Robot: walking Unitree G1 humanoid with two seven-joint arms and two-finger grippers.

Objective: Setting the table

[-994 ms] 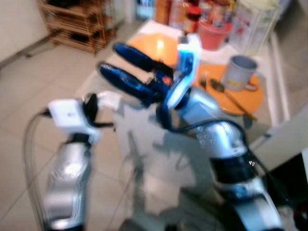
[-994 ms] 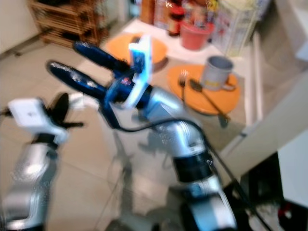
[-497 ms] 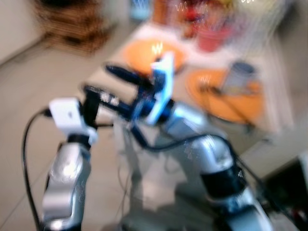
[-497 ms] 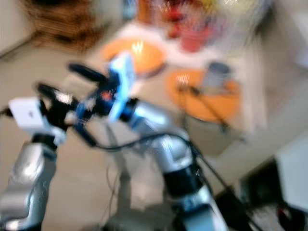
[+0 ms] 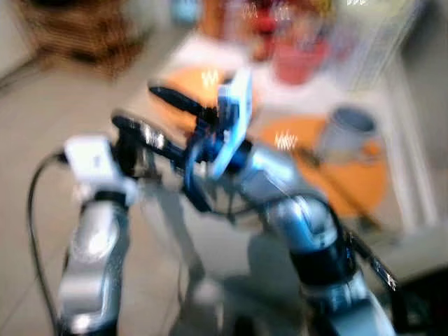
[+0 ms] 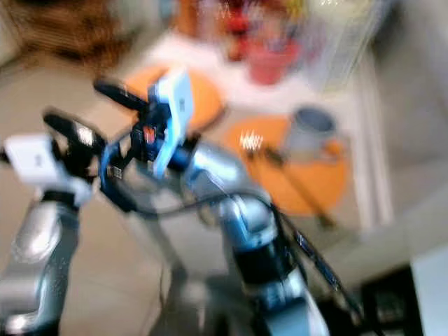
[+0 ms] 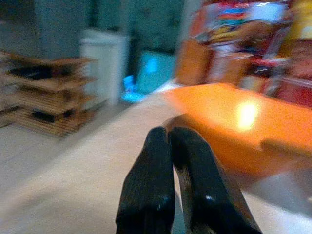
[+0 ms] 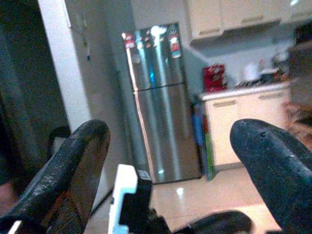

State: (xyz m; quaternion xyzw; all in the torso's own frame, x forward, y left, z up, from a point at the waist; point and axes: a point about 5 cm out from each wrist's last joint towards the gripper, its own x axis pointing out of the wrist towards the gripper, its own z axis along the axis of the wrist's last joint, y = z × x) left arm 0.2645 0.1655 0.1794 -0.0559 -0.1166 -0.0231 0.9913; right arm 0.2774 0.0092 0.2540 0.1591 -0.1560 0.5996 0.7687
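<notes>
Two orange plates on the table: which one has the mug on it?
The nearer orange plate, on the robot's right. The grey mug stands on it, beside cutlery too blurred to name. The farther orange plate, behind the right gripper, looks bare.

Right end effector [image 5: 150,112] farther left.

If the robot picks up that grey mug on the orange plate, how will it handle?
The grey mug looks rigid, probably ceramic, so likely fairly heavy. Standing upright on the orange plate, it may slide on the smooth surface. Cutlery lies beside it and could get knocked.

Steel fridge [image 8: 158,102] beside pale cabinets [image 8: 239,124]; wooden rack [image 7: 41,95] on floor.
</notes>
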